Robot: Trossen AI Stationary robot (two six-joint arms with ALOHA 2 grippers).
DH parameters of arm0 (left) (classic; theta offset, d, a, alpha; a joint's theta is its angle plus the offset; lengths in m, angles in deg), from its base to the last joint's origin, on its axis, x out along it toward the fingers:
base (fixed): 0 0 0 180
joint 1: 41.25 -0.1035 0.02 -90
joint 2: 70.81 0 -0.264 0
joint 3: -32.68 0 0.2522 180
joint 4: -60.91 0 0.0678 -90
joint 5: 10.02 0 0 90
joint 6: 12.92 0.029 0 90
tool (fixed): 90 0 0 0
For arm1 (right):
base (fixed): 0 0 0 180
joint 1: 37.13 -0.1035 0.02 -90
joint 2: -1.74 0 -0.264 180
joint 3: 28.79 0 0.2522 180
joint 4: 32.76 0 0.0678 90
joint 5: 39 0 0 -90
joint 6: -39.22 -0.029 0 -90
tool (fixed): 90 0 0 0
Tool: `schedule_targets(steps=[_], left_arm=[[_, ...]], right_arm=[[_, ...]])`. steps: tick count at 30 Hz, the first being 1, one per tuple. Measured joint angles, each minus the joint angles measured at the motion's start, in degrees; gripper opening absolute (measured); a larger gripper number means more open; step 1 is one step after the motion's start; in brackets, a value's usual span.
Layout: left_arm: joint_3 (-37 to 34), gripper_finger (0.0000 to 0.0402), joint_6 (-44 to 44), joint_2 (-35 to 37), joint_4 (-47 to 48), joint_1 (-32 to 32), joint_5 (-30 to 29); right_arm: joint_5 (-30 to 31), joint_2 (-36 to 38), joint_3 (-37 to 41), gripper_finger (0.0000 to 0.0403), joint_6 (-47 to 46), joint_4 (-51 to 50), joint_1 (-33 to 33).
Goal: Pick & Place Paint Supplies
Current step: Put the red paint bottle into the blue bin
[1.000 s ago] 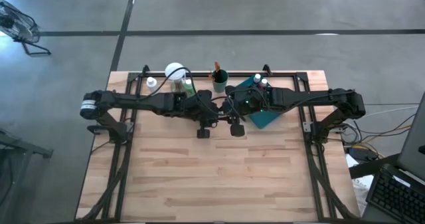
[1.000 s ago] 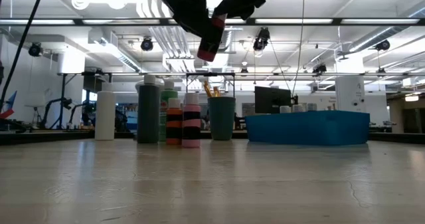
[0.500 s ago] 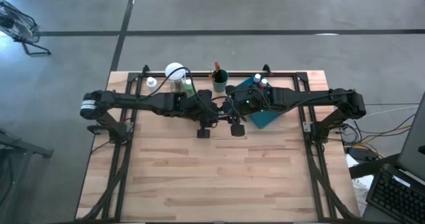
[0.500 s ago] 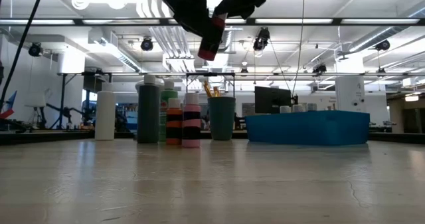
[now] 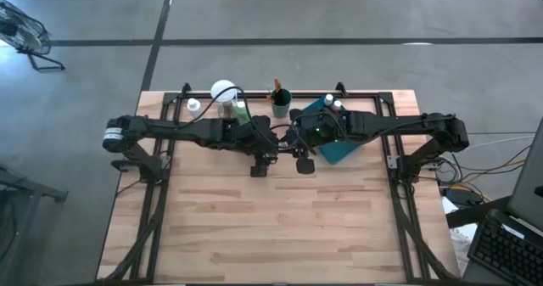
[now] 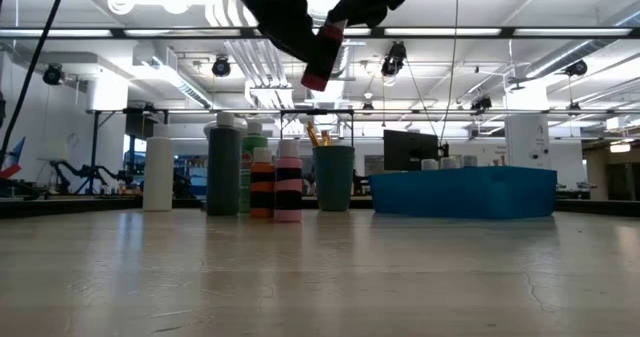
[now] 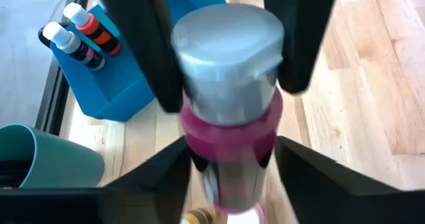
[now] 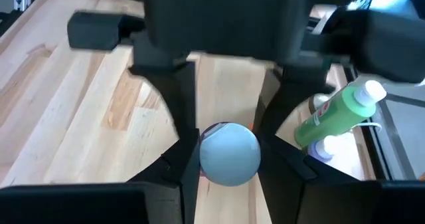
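Between the two arms, high above the desk (image 5: pixel 280 227), the left jaws (image 7: pixel 229 184) are opening around a small pink bottle (image 7: pixel 229 84) with a pale cap. The right jaws (image 8: pixel 229 174) are closed on the same bottle from the other side. From the low view the bottle hangs tilted, with its red end pointing down. It touches nothing else.

At the far side of the desk, under the right arm, sits a blue tray (image 5: pixel 339 150). Small white-capped bottles (image 5: pixel 333 104) stand up in its far end. Two of them show stripes, one orange and black, one dark.

Just beside the tray stands a teal cup (image 6: pixel 333 177) with thin brushes (image 6: pixel 318 135) sticking out of the top.

Next to the cup a row of bottles stands on the desk: a pink striped bottle (image 6: pixel 288 180), an orange striped bottle (image 6: pixel 262 182), a tall dark green bottle (image 6: pixel 223 169) and, a bit apart, a white bottle (image 6: pixel 158 172). A light green bottle (image 8: pixel 335 114) shows too.

Any writing on the labels is too small to read.
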Motion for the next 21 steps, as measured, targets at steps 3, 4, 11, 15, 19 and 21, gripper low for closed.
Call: schedule_targets(steps=[3,4,11,15,19,21], left_arm=[[0.0,0.0262,0.0,0.0,-0.1,0.0,0.0],[0.0,0.0275,0.0,0.0,0.1,0.0,0.0],[-0.1,0.0315,-3.1,2.1,9.1,-0.1,-6.1],[-2.3,0.0313,-6.6,4.8,10.0,-0.2,-10.0],[-6.1,0.0312,-9.4,8.3,7.7,-0.1,-12.0],[-8.4,0.0313,-10.7,9.9,6.4,-0.1,-12.9]], right_arm=[[0.0,0.0,0.0,0.0116,0.0,-0.1,0.0],[0.0,0.0,0.0,0.0116,0.0,-0.1,0.0],[1.8,0.6,0.0,0.0116,-0.7,-3.1,0.0],[3.7,1.4,0.0,0.0116,-1.5,-5.4,0.0],[9.5,2.9,0.0,0.0116,-4.0,-9.3,0.0],[12.8,4.1,0.0,0.0116,-6.0,-11.8,0.2]])
